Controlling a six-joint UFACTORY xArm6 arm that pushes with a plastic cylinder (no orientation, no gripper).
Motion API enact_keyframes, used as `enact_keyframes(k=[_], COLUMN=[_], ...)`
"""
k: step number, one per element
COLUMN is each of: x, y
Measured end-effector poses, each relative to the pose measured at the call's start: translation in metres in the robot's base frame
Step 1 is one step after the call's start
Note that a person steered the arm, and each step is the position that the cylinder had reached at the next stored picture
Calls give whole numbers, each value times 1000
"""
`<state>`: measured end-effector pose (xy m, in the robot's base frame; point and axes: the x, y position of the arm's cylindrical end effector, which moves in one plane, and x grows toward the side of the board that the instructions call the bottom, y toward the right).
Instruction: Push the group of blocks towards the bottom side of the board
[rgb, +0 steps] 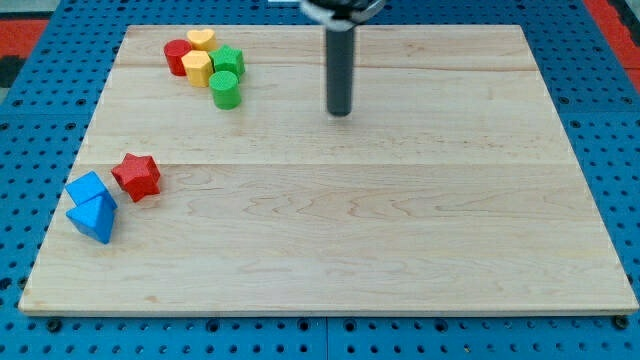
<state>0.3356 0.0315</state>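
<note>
Overhead, my tip (340, 112) stands on bare wood in the upper middle of the counter (400, 230), touching no block; the arm carries no fingers, only the straight dark rod, so nothing is held or clamped. The group of blocks sits at the view's top left, well apart from my tip and to its left: a red cylinder (178, 57) on the group's left edge, a yellow heart (201, 40) at the top, a second yellow block (197, 68) just below the heart and pressed against the red cylinder, shape hard to settle. A green star-like block (228, 61) sits to the right of the yellow pair, and a green cylinder (224, 89) stands just below it, the lowest of the cluster. All five are touching or very nearly so. Near the left edge lower down, well apart from the cluster, lies a red star (137, 176), with a blue block (88, 189) just beside it to the left and a blue triangle (94, 219) touching that one from below.
</note>
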Motion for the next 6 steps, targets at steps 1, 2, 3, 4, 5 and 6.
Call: enact_keyframes(k=[1, 2, 3, 4, 5, 6], x=[-51, -90, -130, -144, -136, -112], y=[-40, -88, -133, -176, -204, -239])
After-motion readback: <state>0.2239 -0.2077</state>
